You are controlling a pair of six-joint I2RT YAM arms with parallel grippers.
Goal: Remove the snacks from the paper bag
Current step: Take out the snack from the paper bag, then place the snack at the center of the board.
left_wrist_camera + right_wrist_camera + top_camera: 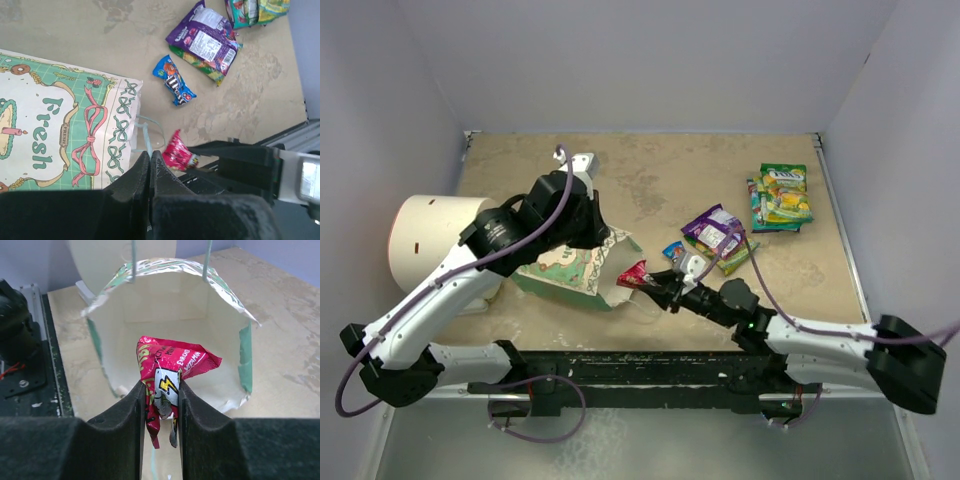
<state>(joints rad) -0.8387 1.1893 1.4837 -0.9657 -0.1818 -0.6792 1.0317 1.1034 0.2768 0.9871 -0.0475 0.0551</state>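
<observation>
The paper bag (570, 266) lies on its side, its mint mouth facing right. My left gripper (608, 240) is shut on the bag's string handle (146, 137) at the mouth; its cream "Fresh" front (60, 135) shows in the left wrist view. My right gripper (657, 284) is shut on a red snack packet (633, 274), held just outside the bag's mouth (165, 320). The packet (172, 362) sits pinched between the fingers (131, 410), and it also shows in the left wrist view (179, 154). On the table lie a blue bar wrapper (674, 251), a purple packet (712, 229) and green-yellow packets (782, 194).
A white cylinder (432, 240) stands left of the bag, against my left arm. A green packet (738, 257) lies under the purple one. Grey walls close the table at the back and both sides. A black rail (640, 365) runs along the near edge.
</observation>
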